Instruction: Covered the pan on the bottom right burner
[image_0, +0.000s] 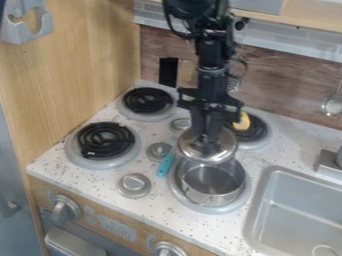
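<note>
My pincer (208, 138) is closed on the top of the round lid (202, 156), held top side up above the pan's rear part. The pan (212, 184) sits upright, mouth up, on the front right burner (229, 206), between a teal handle (165, 165) and the sink (258, 202), with a narrow tabletop (235, 220) strip sinkward.

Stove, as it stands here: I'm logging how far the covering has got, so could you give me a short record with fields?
pot: on the bottom right burner, mostly uncovered
lid: held over the pot's far side
gripper: above the lid, gripping it at its top
top right burner: bears a yellow thing
beside pot: teal handle, to its left
sink: right of the pot
status: pot not yet covered
</note>
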